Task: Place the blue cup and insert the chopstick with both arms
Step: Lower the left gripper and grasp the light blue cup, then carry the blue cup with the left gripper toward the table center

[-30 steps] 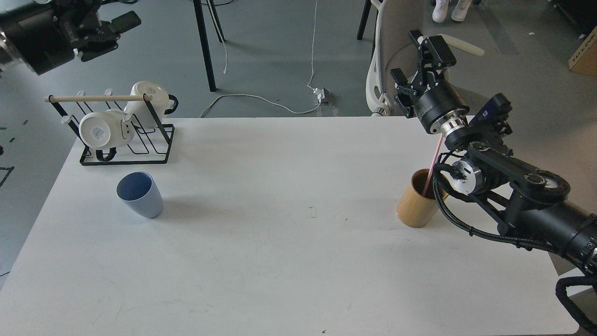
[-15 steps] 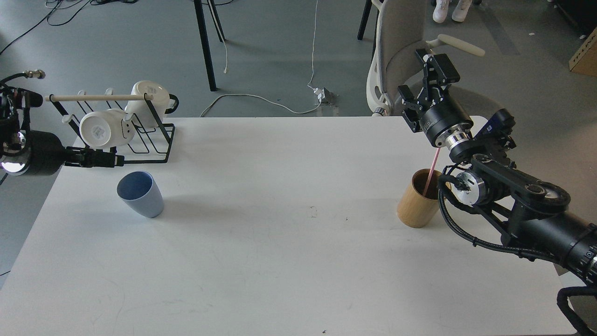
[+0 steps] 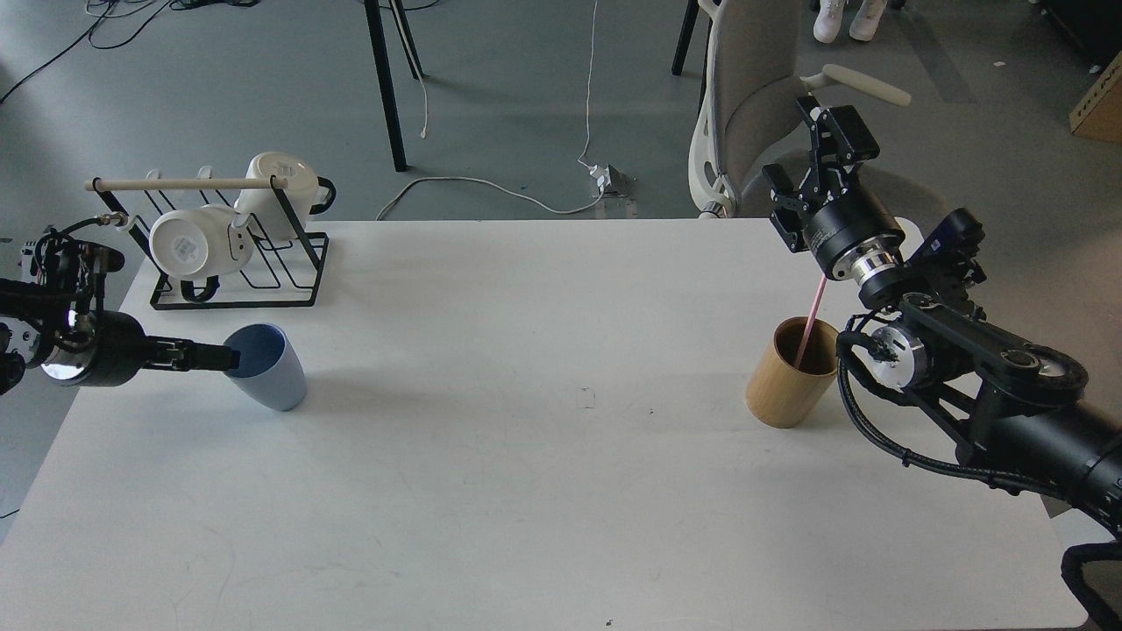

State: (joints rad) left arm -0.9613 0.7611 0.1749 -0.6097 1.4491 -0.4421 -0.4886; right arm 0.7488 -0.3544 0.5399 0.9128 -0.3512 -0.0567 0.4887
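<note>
The blue cup (image 3: 267, 379) stands on the left part of the white table (image 3: 526, 491), leaning a little to the left. My left gripper (image 3: 219, 357) comes in low from the left and its tip reaches the cup's near rim; it is seen edge-on, so its fingers cannot be told apart. The pink chopstick (image 3: 812, 320) stands slanted in the tan wooden cylinder holder (image 3: 787, 375) at the right. My right gripper (image 3: 815, 158) is raised above and behind the holder, open and empty, apart from the chopstick.
A black wire rack (image 3: 237, 263) with a pale wooden rod and two white mugs (image 3: 188, 245) stands at the back left, just behind the cup. A grey chair (image 3: 754, 88) stands behind the table's far right edge. My right forearm (image 3: 990, 394) lies over the table's right side.
My left arm has come down from the upper left to table height and reached right to the blue cup's rim. My right gripper has moved slightly to the right and down.
</note>
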